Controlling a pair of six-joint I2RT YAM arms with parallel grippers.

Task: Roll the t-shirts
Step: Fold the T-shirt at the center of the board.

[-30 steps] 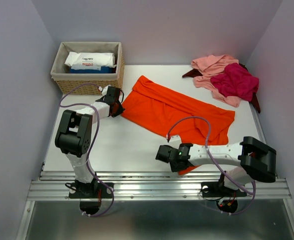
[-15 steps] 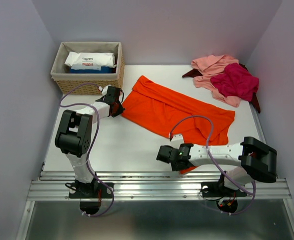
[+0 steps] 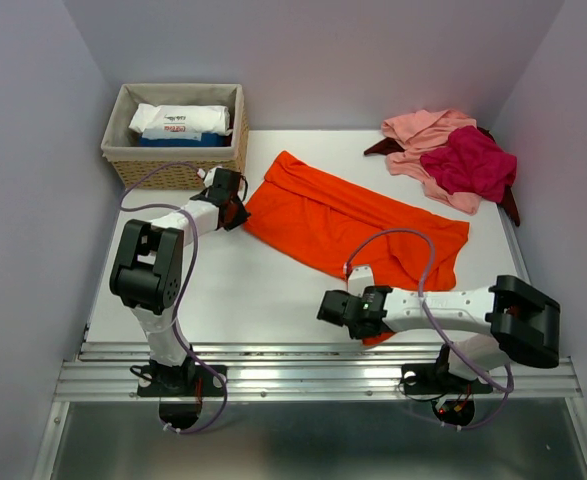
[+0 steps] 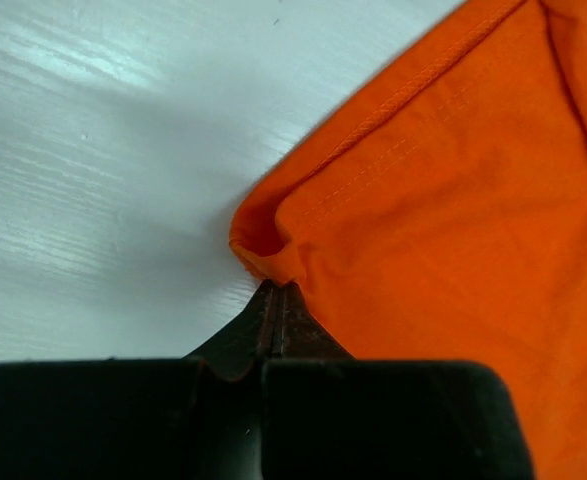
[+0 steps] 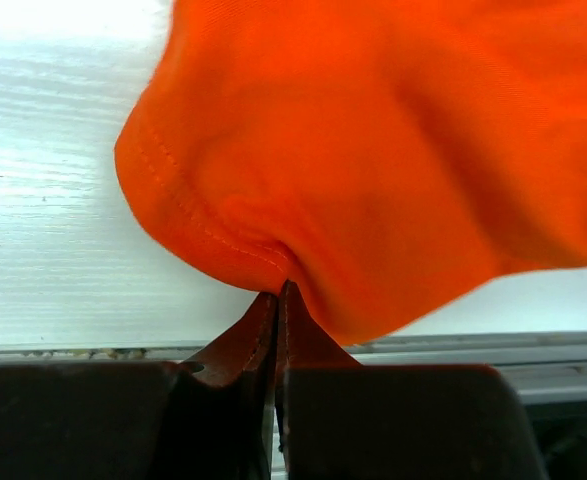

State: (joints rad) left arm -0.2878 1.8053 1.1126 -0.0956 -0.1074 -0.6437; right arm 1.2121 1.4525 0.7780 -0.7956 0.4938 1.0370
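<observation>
A bright orange-red t-shirt (image 3: 353, 215) lies spread slantwise across the middle of the table. My left gripper (image 3: 235, 210) is shut on its left corner, where the hem (image 4: 373, 120) bunches at the closed tips (image 4: 276, 285). My right gripper (image 3: 365, 325) sits low near the table's front edge. It is shut on a fold of the shirt's near corner (image 5: 373, 150), and the cloth puckers at the tips (image 5: 281, 288). More t-shirts are heaped at the back right: salmon-pink (image 3: 423, 130), magenta (image 3: 471, 160) and dark maroon (image 3: 511, 205).
A wicker basket (image 3: 173, 165) with a white packet (image 3: 178, 120) inside stands at the back left, close behind my left gripper. The metal rail (image 3: 273, 375) runs along the table's near edge just below my right gripper. Walls close in both sides.
My right gripper was open and has now shut on the near corner of the orange-red shirt, and it has shifted slightly right. My left gripper keeps its hold on the shirt and has barely moved.
</observation>
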